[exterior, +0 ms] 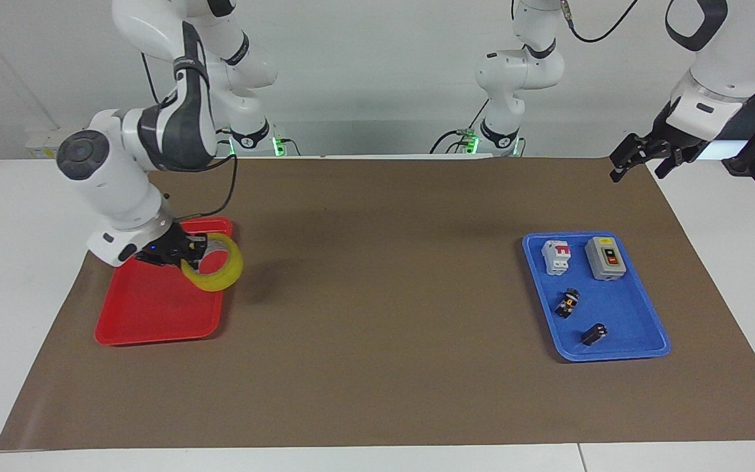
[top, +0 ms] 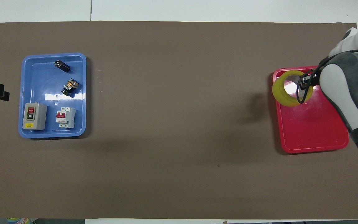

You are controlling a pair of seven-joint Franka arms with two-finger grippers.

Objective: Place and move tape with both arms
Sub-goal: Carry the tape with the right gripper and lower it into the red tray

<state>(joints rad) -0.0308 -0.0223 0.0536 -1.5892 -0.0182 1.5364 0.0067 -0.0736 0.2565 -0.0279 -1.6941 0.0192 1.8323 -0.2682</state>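
One tape roll (exterior: 215, 270) tilted, clamped in right gripper (exterior: 189, 252) over red tray (exterior: 148, 314) edge; left gripper (exterior: 639, 157) waits, fingers spread, empty.

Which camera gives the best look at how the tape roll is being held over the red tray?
The facing view: it shows the tape tilted, off the red tray, gripped at its rim by the right end effector. The overhead view shows the ring over the tray's edge, but not its height.
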